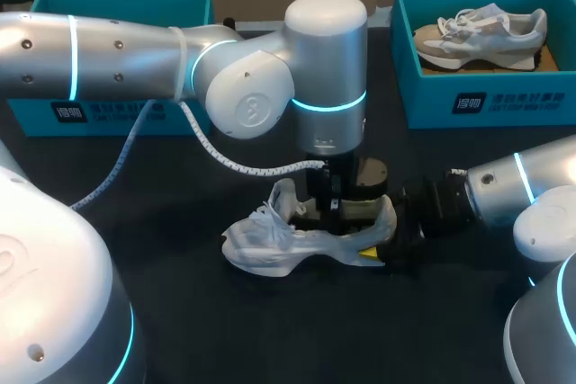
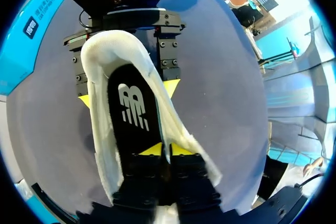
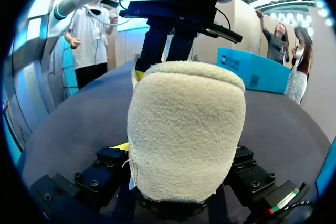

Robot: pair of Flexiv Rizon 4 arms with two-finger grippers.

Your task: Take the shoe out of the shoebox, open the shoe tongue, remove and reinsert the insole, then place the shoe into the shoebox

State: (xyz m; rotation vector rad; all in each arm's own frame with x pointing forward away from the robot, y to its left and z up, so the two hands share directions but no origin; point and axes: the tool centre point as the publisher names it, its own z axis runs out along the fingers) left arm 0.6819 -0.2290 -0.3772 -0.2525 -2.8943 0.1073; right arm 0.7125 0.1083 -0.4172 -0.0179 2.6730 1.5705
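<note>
A white shoe (image 1: 270,245) lies on its sole on the dark table, toe toward my left side. My left gripper (image 1: 337,213) comes straight down into its opening. In the left wrist view its yellow tips (image 2: 167,149) stand almost together on the black insole (image 2: 131,114), which lies flat inside the shoe (image 2: 100,129). My right gripper (image 1: 378,238) holds the heel from behind, one yellow tip on each side of it (image 2: 127,94). The fuzzy heel (image 3: 186,129) fills the right wrist view between the right fingers (image 3: 100,174).
A teal shoebox (image 1: 432,101) at the back right holds a second, grey and white shoe (image 1: 481,33). Another teal box (image 1: 108,114) stands at the back left, behind my left arm. A white coiled cable (image 1: 216,155) hangs from that arm above the table.
</note>
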